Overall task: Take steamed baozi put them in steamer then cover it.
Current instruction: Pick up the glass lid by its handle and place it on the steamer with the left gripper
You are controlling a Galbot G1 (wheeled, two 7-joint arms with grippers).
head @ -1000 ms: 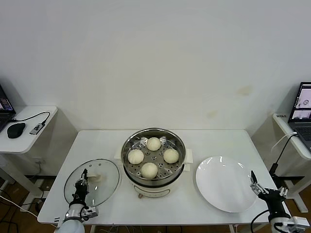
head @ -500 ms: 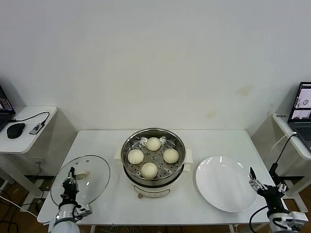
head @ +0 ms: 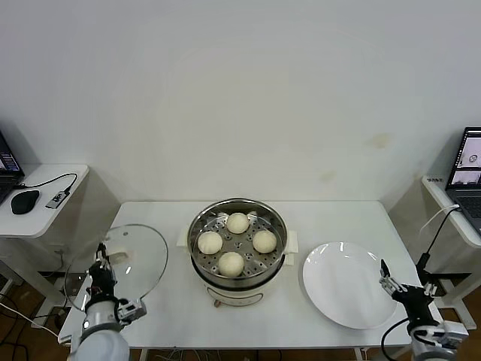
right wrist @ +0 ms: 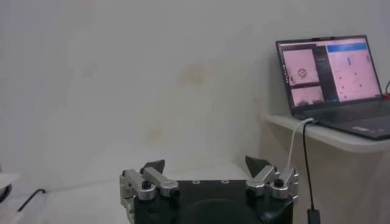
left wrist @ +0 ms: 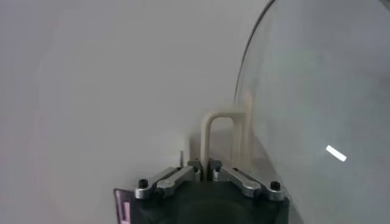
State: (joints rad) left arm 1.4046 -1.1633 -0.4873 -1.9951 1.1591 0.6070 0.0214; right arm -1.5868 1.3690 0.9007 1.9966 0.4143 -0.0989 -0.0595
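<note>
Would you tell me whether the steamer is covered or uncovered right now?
Uncovered: the steamer shows four baozi; the left gripper holds the glass lid aside.

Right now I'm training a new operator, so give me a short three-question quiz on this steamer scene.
1. How many baozi lie in the steamer?
2. True or false: the white plate holds a bun.
3. What does the left end effector hold? A) glass lid B) plate C) nothing

Key:
1. Four, on the perforated tray.
2. False; the plate is bare.
3. A: it is shut on the lid's handle, with the lid tilted up at the table's left edge. The right end effector is open beside the plate.
</note>
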